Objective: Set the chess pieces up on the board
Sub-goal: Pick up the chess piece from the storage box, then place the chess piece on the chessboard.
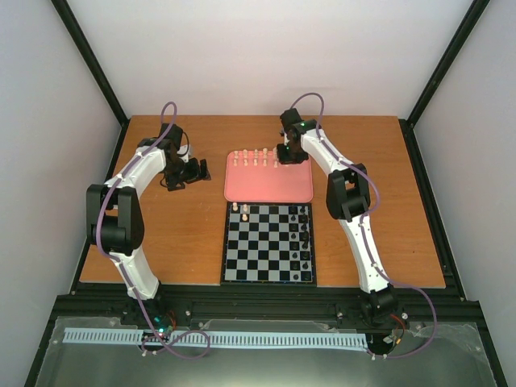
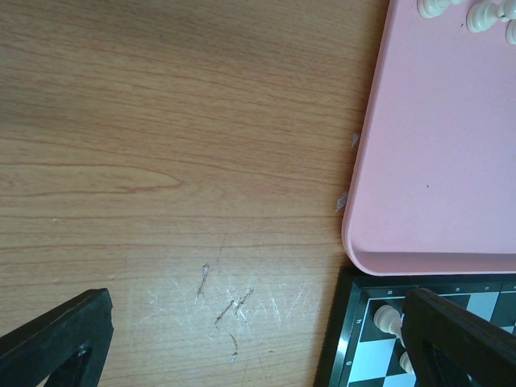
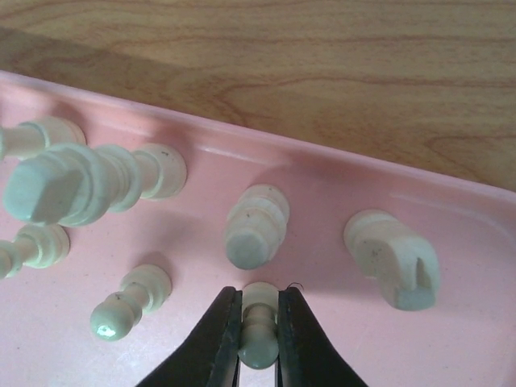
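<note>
Top external view: the board [image 1: 268,246] holds only three cream pieces [image 1: 239,211] at its far-left corner, black pieces [image 1: 304,238] lining its right edge; most squares lie free. Just beyond, the tray [image 1: 268,192] carries the rest along its far rim, perhaps a dozen, the count unclear. There the right gripper [image 3: 258,343] pinches a pawn [image 3: 259,318], close under the rim; the left gripper [image 1: 188,171] hangs spread and empty over the table [image 1: 177,234] beside the tray

the pink tray [image 2: 435,161] runs off the right edge, chess pieces [image 2: 484,14] cropped at top.
</note>
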Controlling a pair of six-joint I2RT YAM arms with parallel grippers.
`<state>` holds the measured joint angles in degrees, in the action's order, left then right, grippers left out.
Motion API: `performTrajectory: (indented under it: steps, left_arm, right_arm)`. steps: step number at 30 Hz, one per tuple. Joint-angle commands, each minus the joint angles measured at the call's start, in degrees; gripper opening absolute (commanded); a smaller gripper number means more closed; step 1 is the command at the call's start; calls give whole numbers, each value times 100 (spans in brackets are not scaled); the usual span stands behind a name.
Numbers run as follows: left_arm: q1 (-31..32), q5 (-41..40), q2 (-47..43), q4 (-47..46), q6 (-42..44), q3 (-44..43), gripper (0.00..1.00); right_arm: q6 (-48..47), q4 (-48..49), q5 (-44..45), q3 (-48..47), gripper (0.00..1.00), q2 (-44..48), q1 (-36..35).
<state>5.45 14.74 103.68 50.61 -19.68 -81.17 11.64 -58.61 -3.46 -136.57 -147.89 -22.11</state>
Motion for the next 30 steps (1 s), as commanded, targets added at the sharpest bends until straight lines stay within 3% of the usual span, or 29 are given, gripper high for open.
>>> performTrajectory:
  steps: [1, 10, 20, 30]
  left_arm:
    - [-49, 2, -47, -50, 35, -78, 100]
    - [-49, 29, -106, -17, 26, -131, 100]
    - [-49, 51, -444, -72, 22, -43, 100]
    - [-46, 169, -576, -138, -42, 12, 100]
  right_arm:
    - [-13, -200, 60, -79, 6, 175, 25]
    - [-3, -13, 107, 1362, 5, 1921, -483]
    - [-2, 170, -28, 3411, 5, 3746, -1935]
    - [165, 910, 21, 4998, 5, 4284, -3019]
